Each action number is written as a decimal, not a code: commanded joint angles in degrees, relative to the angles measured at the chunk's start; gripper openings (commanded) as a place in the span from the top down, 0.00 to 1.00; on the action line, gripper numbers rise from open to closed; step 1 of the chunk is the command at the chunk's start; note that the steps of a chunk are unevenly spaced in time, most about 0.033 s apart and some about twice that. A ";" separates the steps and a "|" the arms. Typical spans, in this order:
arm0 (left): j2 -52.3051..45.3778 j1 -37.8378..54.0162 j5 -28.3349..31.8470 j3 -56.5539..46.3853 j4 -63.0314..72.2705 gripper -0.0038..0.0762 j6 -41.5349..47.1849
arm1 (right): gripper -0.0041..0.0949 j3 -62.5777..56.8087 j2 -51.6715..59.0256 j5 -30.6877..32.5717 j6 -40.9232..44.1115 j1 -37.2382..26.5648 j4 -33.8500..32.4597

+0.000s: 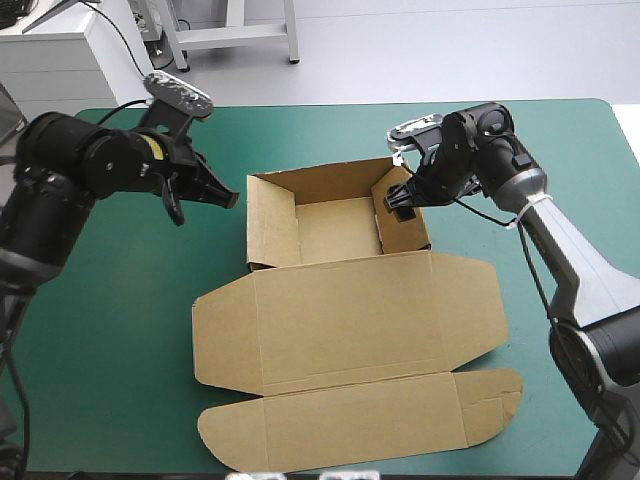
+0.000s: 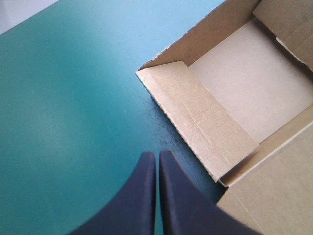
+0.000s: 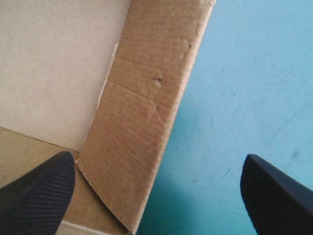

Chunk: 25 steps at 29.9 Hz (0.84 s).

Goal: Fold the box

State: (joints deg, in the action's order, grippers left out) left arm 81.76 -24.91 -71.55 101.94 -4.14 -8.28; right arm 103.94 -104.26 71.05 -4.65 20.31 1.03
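Observation:
The brown box [image 1: 340,290] lies mid-table. Its far part is an open tray [image 1: 335,228] with walls raised, and the lid panel [image 1: 350,325] lies flat toward the front. My left gripper [image 1: 222,193] is shut and hovers over the teal-green cover just left of the tray's left wall [image 2: 200,122]; its fingers [image 2: 157,164] meet in a point short of that wall. My right gripper [image 1: 405,195] is open and straddles the tray's right wall [image 3: 146,117]. One finger [image 3: 39,188] is inside the tray and the other [image 3: 276,191] is outside over the cover.
The lid's front flap [image 1: 350,425] with rounded ends reaches close to the table's front edge. The teal-green cover [image 1: 110,320] stretches left of the box, with a narrower strip to the right. White furniture [image 1: 60,50] stands beyond the far left corner.

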 commanded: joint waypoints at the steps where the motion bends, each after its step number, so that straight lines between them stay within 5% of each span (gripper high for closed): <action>1: -6.87 -0.17 -2.39 -1.01 -0.13 0.96 -0.31 | 0.12 1.91 3.19 -1.14 -0.25 -0.13 -0.24; 13: -25.53 -0.17 -1.53 -26.87 -3.25 0.96 0.96 | 0.12 1.91 3.09 -3.57 -0.25 -0.13 -0.24; 25: -40.19 -0.07 10.67 -62.90 -5.11 0.96 10.88 | 0.12 1.91 -0.59 -3.68 -0.25 -0.13 1.28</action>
State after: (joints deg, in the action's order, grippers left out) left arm 43.32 -24.91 -64.89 42.63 -9.12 0.00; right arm 103.94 -106.23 69.04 -4.65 20.31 1.80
